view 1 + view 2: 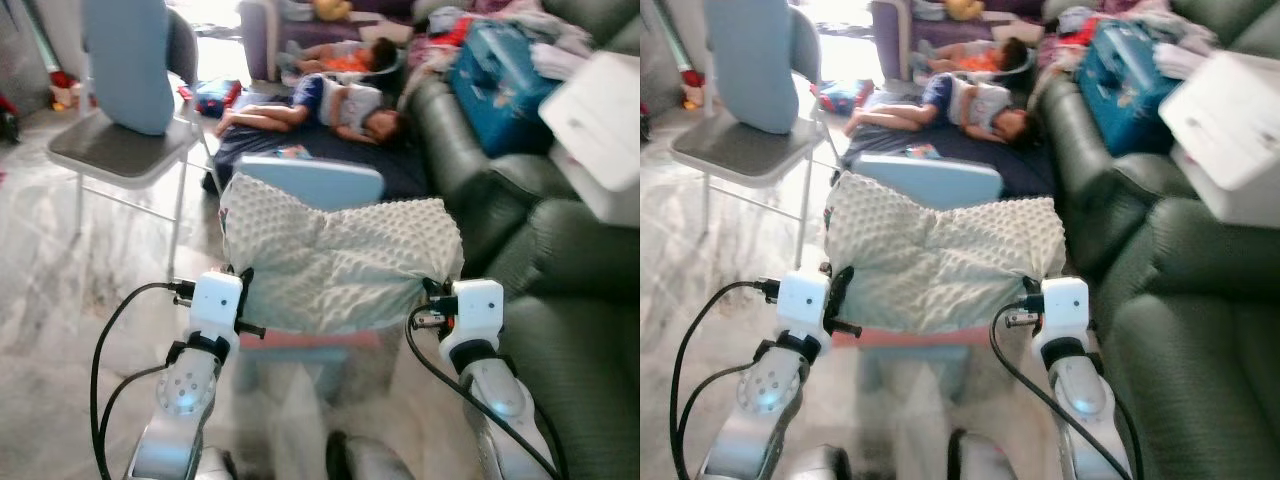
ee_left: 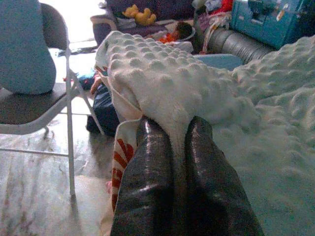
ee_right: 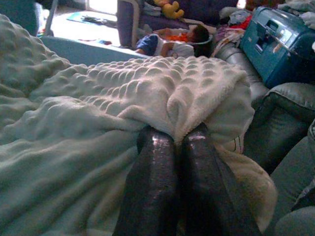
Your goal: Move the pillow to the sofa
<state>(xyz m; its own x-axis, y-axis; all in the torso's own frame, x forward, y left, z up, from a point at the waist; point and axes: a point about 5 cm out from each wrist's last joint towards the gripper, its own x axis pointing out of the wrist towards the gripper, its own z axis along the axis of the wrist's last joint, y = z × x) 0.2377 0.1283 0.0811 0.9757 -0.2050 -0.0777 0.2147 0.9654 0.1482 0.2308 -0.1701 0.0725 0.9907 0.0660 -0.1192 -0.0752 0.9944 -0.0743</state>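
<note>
Jaws, left: closed tight on a fold of the pillow's (image 1: 335, 262) near left edge, bumpy white fabric pinched between both black fingers (image 2: 147, 187).
Jaws, right: closed the same way on a fold at the pillow's right edge, fingers (image 3: 152, 182) pressing together with cloth bunching over the tips.
Left gripper (image 2: 173, 129): sitting at the pillow's left corner, white wrist housing just below the cloth in the head views.
Right gripper (image 3: 177, 135): sitting at the pillow's right corner, level with the left one.
Pillow: hanging stretched between the two grippers, off the floor, sagging in the middle; dotted white cover, a red-patterned underside peeking out at the left edge.
Sofa (image 1: 560, 330): dark green, lying just to the right of the pillow, not touching it as far as visible.
Blue case (image 1: 500, 85): resting on the sofa farther back, among piled clothes.
Folding chair (image 1: 120, 150): standing on the marble floor (image 1: 60, 270) to the left, a light blue cushion (image 1: 128, 60) leaning on its back.
Mattress (image 1: 400, 165): dark, lying on the floor beyond the pillow, one person sleeping on it.
</note>
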